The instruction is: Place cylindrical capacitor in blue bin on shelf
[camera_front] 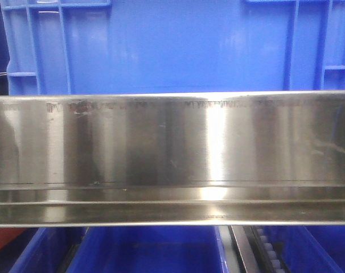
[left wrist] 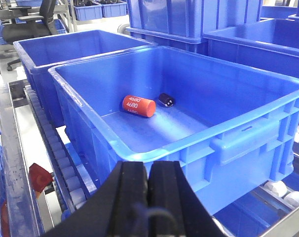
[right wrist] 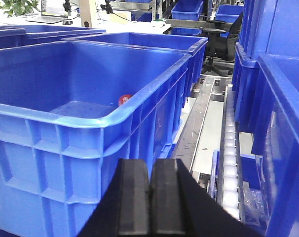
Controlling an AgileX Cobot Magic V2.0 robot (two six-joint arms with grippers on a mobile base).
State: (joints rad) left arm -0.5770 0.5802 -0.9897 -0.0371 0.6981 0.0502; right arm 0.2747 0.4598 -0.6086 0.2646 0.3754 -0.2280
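Front view: I see one shelf [camera_front: 172, 153] rail of brushed steel across the frame, one blue crate above it and others below.

Left wrist view: I count one cylindrical battery cell [left wrist: 138, 105] lying on its side on the floor of the blue bin [left wrist: 248, 131], with one small black cylinder [left wrist: 166, 99] just beside it. The left claw [left wrist: 148, 190] is fully closed and empty, outside the bin's near wall.

Right wrist view: The right claw [right wrist: 149, 192] is likewise pressed closed, empty. One red sliver of the battery cell shows over the bin rim.
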